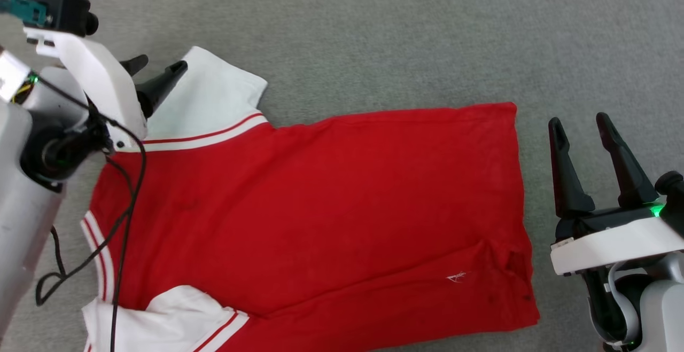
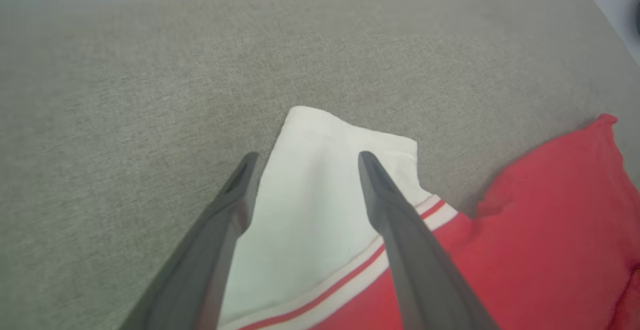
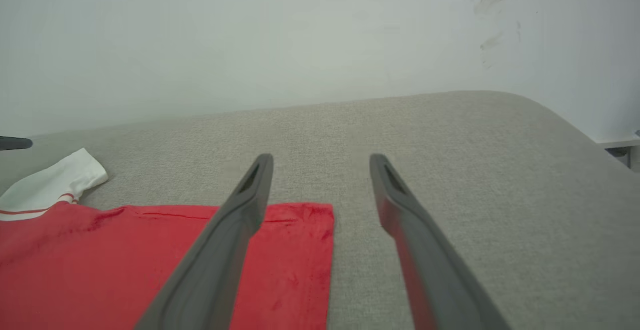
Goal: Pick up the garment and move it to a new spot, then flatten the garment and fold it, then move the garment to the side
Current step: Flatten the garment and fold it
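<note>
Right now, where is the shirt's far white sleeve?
Head view, upper left: the far white sleeve lies on the grey surface, at the tips of the open left pincer.

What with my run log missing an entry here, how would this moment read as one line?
garment: laid out on grey surface | left gripper: open at white sleeve | right gripper: open beside hem
</note>
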{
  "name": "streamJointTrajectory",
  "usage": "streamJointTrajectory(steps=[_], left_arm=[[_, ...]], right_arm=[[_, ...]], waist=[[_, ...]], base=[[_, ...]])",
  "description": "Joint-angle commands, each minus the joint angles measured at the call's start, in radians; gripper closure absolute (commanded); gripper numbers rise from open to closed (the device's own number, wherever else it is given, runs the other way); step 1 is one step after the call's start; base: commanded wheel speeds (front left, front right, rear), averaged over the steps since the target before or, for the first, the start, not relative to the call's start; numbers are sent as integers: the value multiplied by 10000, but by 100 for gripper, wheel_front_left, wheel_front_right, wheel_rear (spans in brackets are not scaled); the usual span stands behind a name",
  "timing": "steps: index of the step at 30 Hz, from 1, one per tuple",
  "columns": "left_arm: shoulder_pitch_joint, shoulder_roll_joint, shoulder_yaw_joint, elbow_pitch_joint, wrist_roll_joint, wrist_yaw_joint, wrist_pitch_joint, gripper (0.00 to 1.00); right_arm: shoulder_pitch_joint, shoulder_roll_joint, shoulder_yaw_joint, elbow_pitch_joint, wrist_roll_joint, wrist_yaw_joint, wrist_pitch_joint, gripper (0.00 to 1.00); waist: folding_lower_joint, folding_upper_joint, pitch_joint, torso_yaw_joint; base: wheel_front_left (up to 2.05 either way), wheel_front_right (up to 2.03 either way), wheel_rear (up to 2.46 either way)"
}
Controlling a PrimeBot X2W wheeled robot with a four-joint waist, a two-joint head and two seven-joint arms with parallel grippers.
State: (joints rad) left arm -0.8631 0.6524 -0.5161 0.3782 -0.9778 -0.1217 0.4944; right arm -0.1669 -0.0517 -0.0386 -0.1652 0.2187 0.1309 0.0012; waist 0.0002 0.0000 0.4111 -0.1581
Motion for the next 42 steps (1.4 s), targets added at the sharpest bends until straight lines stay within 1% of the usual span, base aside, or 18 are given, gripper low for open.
streamJointTrajectory(steps=[1,4,8,11,16,17,18,19,21,24,29,33,36,42], left_arm=[[-160,71,-42,53,-53,-26,164,0],[-628,276,-278,296,-308,-74,993,0],[-1046,392,-492,703,-596,-81,1665,0],[-1196,371,-773,926,-855,-92,2162,0],[-894,319,-1514,1439,-1249,-81,3511,0],[-847,261,-1593,1513,-1286,-82,3629,32],[-827,229,-1736,1552,-1219,-82,3753,59],[-803,184,-1790,1600,-1219,-82,3749,100],[-762,93,-1874,1707,-1226,-84,3631,100],[-883,39,-1915,1815,-1030,-85,3180,100],[-1157,-12,-1825,1715,-1058,-87,2275,100],[-1405,91,-1845,1566,-939,-88,1561,100],[-1510,-52,-1900,1414,-840,-88,905,100],[-1437,-290,-2211,1041,-919,-87,169,100]], right_arm=[[-156,24,23,22,103,-4,-58,0],[-253,24,37,149,235,-4,-228,0],[-346,25,73,330,345,-4,-385,0],[-397,25,90,491,457,-4,-480,0],[-415,24,117,681,592,-4,-528,0],[-420,24,103,708,617,-4,-531,0],[-419,24,67,713,603,-4,-524,0],[-422,24,57,728,641,-4,-482,0],[-456,24,50,757,670,-4,-443,0],[-445,24,171,842,948,-4,-169,0],[-593,21,-46,1255,1272,-4,571,0],[-925,-14,-293,1746,1212,-4,1862,0],[-1392,-376,-443,2214,1246,-4,3167,0],[-2475,-1082,-251,2862,1344,-4,5800,0]], waist=[[-2,0,238,-220],[-2,0,522,-406],[-2,0,879,-630],[-2,0,1048,-740],[-2,0,1187,-828],[-2,0,1201,-827],[-2,0,1215,-820],[-2,0,1229,-813],[-2,0,1218,-812],[-2,0,1120,-765],[-2,0,753,-556],[-2,0,390,-295],[-2,0,119,1],[-2,0,-145,720]], base=[[0,0,0],[0,0,0],[0,0,0],[0,0,0],[0,0,0],[0,0,0],[0,0,0],[0,0,0],[0,0,0],[0,0,0],[0,0,0],[0,0,0],[0,0,0],[0,0,0]])
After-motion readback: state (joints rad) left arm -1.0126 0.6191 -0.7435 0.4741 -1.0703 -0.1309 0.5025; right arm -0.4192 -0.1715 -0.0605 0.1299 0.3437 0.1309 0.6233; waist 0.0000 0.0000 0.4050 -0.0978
